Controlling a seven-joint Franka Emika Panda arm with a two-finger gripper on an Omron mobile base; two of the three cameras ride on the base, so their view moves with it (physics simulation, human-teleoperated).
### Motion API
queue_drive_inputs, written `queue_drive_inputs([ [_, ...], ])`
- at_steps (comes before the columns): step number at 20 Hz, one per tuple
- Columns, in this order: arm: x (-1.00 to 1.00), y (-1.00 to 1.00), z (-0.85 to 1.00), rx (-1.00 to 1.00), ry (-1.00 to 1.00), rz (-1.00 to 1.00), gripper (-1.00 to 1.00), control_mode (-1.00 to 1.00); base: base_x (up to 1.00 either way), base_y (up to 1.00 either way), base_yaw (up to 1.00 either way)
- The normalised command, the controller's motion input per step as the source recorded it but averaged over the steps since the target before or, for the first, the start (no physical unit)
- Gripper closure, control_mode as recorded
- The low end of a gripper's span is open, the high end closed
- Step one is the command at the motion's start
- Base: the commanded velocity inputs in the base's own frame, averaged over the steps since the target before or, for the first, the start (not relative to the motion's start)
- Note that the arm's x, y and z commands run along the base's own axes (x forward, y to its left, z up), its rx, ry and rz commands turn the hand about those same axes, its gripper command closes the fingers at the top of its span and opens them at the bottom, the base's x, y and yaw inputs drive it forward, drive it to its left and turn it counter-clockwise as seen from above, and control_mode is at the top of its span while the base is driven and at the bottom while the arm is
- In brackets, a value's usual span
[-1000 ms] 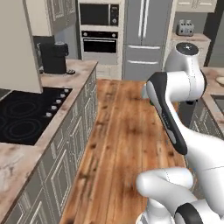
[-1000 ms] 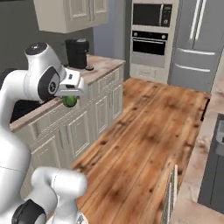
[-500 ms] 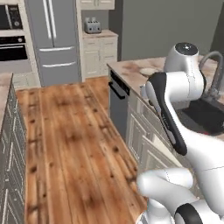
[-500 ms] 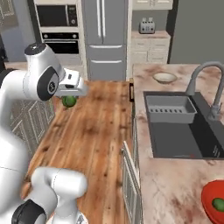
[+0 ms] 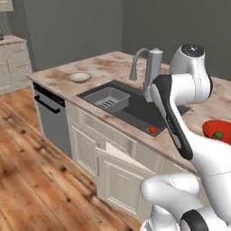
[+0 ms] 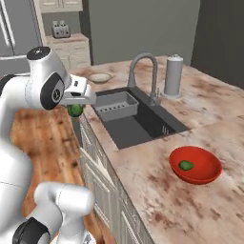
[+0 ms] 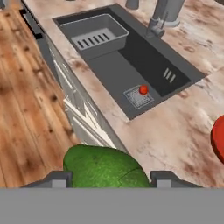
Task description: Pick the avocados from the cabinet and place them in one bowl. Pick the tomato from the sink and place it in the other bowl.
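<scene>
Gripper (image 6: pixel 76 106) was clamped on an avocado (image 6: pixel 75 110), carried high off the counter edge, over the floor by the sink (image 6: pixel 138 121), probably to clear the countertop in transit. Red bowl (image 6: pixel 204 175) sat to the right of the sink with the other avocado (image 6: pixel 186 165) inside, so that's the likely drop target. Tomato (image 7: pixel 143 90) lay by the sink drain; cream bowl (image 6: pixel 99 77) was beyond the sink.

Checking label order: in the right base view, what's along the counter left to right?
Held avocado → rack → faucet → grey canister → red bowl.
</scene>
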Motion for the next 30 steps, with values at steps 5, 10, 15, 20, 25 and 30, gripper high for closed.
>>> queue_drive_inputs([
  [5, 0.0, 0.0, 0.0, 0.0, 0.0, 0.0, 1.0, 1.0, 0.0, 0.0, -0.75],
  [10, 0.0, 0.0, 0.0, 0.0, 0.0, 0.0, 1.0, 1.0, 0.0, 0.0, -0.77],
  [15, 0.0, 0.0, 0.0, 0.0, 0.0, 0.0, 1.0, 1.0, 0.0, 0.0, -0.78],
  [20, 0.0, 0.0, 0.0, 0.0, 0.0, 0.0, 1.0, 1.0, 0.0, 0.11, -0.69],
  [25, 0.0, 0.0, 0.0, 0.0, 0.0, 0.0, 1.0, 1.0, 0.03, 0.36, -0.23],
  [30, 0.0, 0.0, 0.0, 0.0, 0.0, 0.0, 1.0, 1.0, 0.0, 0.42, -0.01],
])
